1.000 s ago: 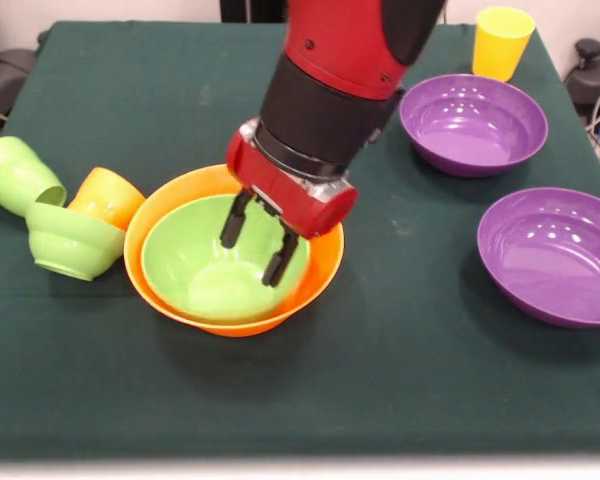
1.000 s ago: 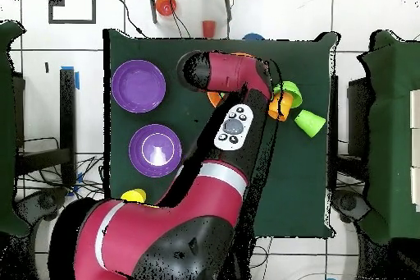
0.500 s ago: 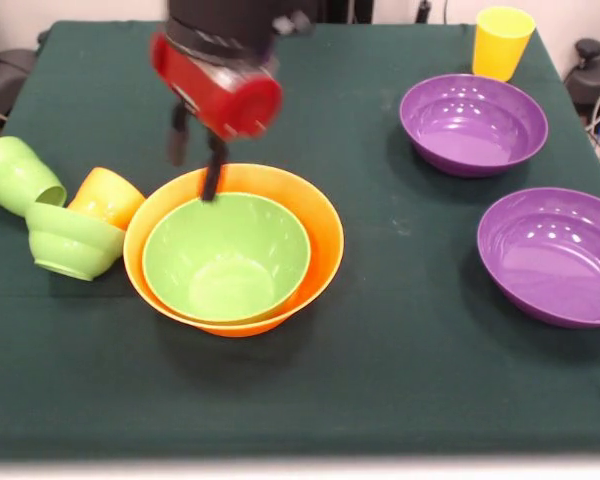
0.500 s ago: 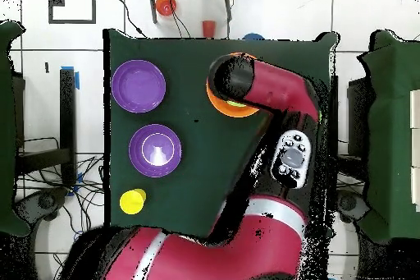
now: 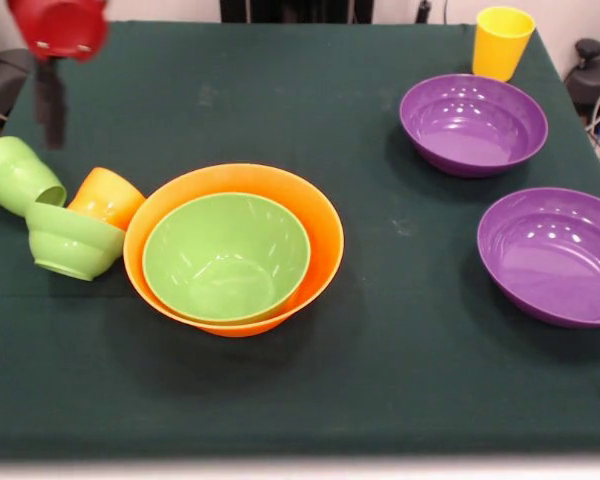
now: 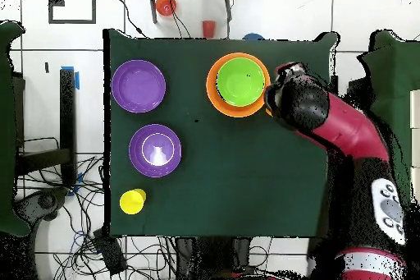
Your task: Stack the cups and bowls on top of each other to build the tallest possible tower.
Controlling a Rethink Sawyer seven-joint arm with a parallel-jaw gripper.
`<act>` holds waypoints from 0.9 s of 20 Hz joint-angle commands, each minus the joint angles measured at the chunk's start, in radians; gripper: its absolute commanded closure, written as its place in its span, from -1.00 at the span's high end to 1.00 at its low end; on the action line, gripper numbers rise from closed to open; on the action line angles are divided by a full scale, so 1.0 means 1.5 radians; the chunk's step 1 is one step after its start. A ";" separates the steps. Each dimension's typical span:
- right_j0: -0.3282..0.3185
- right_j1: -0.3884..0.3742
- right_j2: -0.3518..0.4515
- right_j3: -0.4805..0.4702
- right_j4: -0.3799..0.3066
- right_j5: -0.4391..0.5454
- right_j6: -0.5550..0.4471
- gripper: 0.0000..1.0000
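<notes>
Your claw (image 5: 48,100), too blurry to tell if open, hangs at 12 o'clock above the tipped green cup (image 5: 18,174), which lies pointing toward 4 o'clock.

- Tower: a medium light-green bowl (image 5: 226,257) nested upright inside the large orange bowl (image 5: 325,240), near the table's middle.
- 2 purple bowls (image 5: 473,123) (image 5: 553,254), wide, shallow, upright and empty, lie apart on the cloth.
- Yellow cup (image 5: 501,41) stands upright beside one purple bowl.
- Light-green cup (image 5: 16,174) and orange cup (image 5: 107,197) lie tipped over, touching a small tilted, open-side-up light-green bowl (image 5: 72,241) beside the tower.
</notes>
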 commanded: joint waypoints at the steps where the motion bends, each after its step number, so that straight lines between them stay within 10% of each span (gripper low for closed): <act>1: -0.035 -0.016 0.186 0.144 -0.120 -0.039 -0.155 1.00; 18: 0.045 0.052 0.014 0.174 -0.411 -0.279 -0.005 1.00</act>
